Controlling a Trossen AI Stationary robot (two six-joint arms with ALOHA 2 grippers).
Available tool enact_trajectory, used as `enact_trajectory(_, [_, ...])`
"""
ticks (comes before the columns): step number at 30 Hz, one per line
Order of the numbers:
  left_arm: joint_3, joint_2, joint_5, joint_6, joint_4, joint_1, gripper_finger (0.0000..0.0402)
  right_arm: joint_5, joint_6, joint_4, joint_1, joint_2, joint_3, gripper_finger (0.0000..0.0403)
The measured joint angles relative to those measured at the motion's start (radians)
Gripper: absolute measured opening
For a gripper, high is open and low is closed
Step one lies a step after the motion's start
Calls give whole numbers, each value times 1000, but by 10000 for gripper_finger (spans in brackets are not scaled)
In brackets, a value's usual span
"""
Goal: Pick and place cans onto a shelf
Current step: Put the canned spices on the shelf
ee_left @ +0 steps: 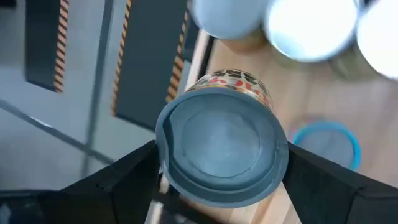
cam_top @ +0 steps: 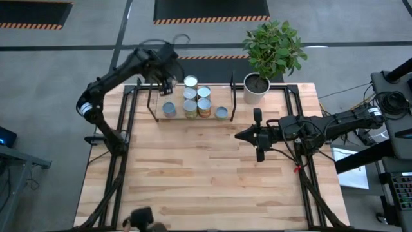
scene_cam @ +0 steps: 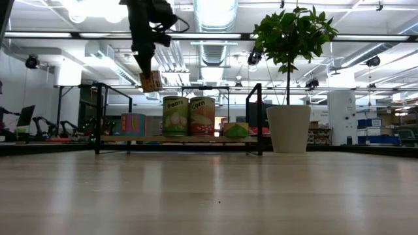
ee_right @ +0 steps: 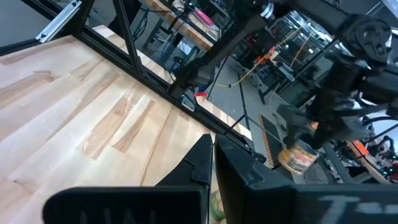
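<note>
A: Pale-blue metal lid, tan printed label: that is the small can (ee_left: 222, 147) the left gripper (ee_left: 221, 168) holds, its dark fingers clamped on either side of the rim.

B: Where is it carried?

A: High above the left end of the low black-rod shelf with a light wooden board (cam_top: 154, 118), clear of the rail, probably so it can drop into a free spot.

B: What is already there?

A: Several tins (cam_top: 197, 101) clustered mid-shelf; a "Pears" can (scene_cam: 175, 116) and a "Corn" can (scene_cam: 202, 116) stand touching.

B: The other arm?

A: The right gripper (cam_top: 243, 136) waits closed and empty over bare tabletop, near the white plant pot (cam_top: 255, 90).
</note>
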Motion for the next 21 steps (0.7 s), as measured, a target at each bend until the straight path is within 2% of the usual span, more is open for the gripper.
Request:
enact_trajectory(3, [0,6,78,-38,25,58,288,0,0,0,0,0,0,9])
enact_trajectory(5, [0,16,91,-46,25,71,288,0,0,0,-1,0,0,9])
enact_trajectory(12, [0,90,89,-14,-12,73,288,0,0,1,-1,0,0,9])
enact_trajectory(17, [0,147,1,-10,-48,80,288,1,7,0,-1,0,0,9])
enact_trajectory(21, [-1,180,0,-9,-47,80,288,1,6,0,-1,0,0,9])
